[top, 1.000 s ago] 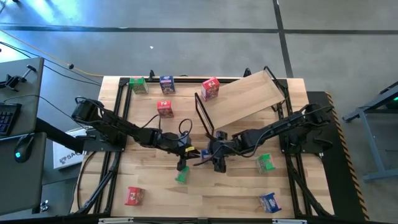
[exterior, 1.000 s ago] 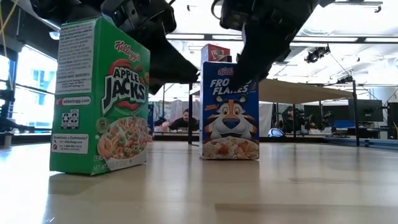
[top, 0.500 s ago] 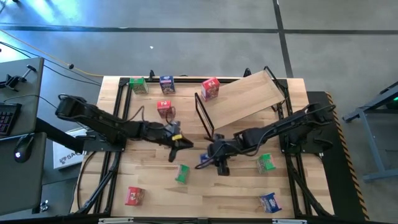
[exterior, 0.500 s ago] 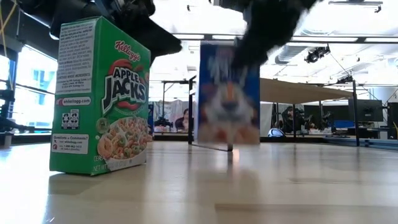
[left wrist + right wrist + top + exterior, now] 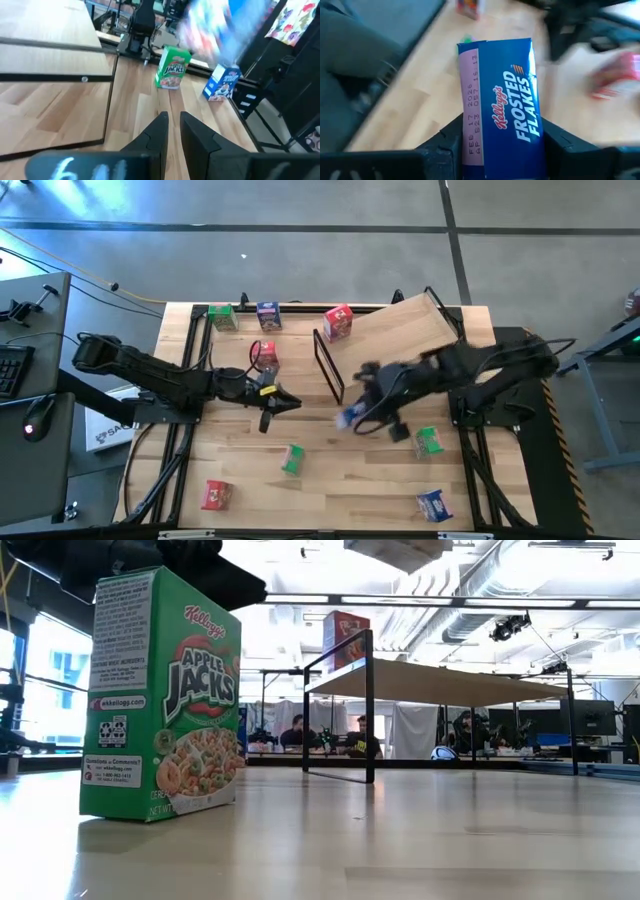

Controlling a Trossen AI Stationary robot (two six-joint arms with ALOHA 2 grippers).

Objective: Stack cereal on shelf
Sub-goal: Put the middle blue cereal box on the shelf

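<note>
My right gripper (image 5: pixel 358 416) is shut on a blue Frosted Flakes box (image 5: pixel 500 100), held in the air near the black frame end (image 5: pixel 329 366) of the tilted plywood shelf (image 5: pixel 395 335). My left gripper (image 5: pixel 276 402) hovers left of centre, beside a red box (image 5: pixel 264 353), with a narrow gap between its fingers (image 5: pixel 160 131). A green Apple Jacks box (image 5: pixel 160 695) stands on its base on the table (image 5: pixel 292 459). Another red box (image 5: pixel 338 322) sits by the shelf's far corner. My right gripper pinches the blue box between its two fingers, one pad (image 5: pixel 451 142) on the face at each side of the narrow date-stamped end. The fingers come from the table's right. The box is lifted clear of the table.
Green (image 5: pixel 222 317) and blue (image 5: pixel 268 314) boxes stand along the far edge. A green box (image 5: pixel 428 442) and a blue one (image 5: pixel 433 504) stand near the right, a red one (image 5: pixel 216 495) at the near left. Bare planks lie at the near middle.
My right gripper has lifted the blue box off the table and carried it up and toward the table's right, out of the low view. My left gripper has drawn back from the green box toward the table's left and far side; that box stays standing.
</note>
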